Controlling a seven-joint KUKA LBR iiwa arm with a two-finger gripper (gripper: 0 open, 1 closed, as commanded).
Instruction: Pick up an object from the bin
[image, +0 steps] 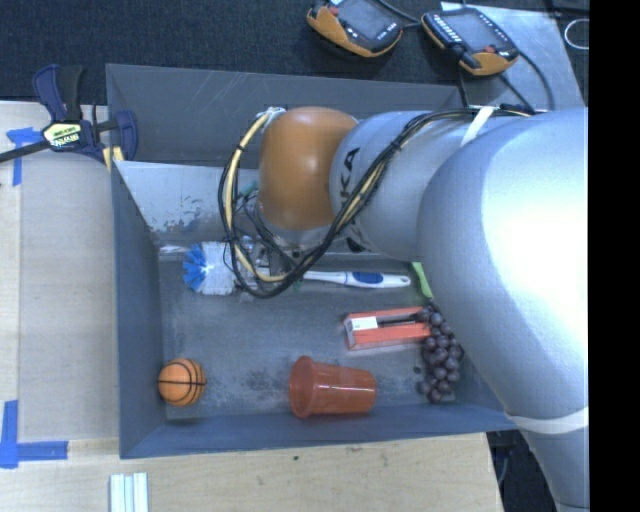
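My gripper (263, 258) is low in the bin's back left part, mostly covered from above by the arm's wrist. Right beside it on the left lies a blue and white brush head (207, 268). The brush's white handle with a blue grip (356, 279) stretches out to the right from under the gripper.
An orange-red flat box (385, 330) and a bunch of dark purple grapes (439, 361) lie at the right. A red cup (332, 388) lies on its side at the front, with a small orange basketball (181, 382) in the front left corner. The arm covers the bin's right side.
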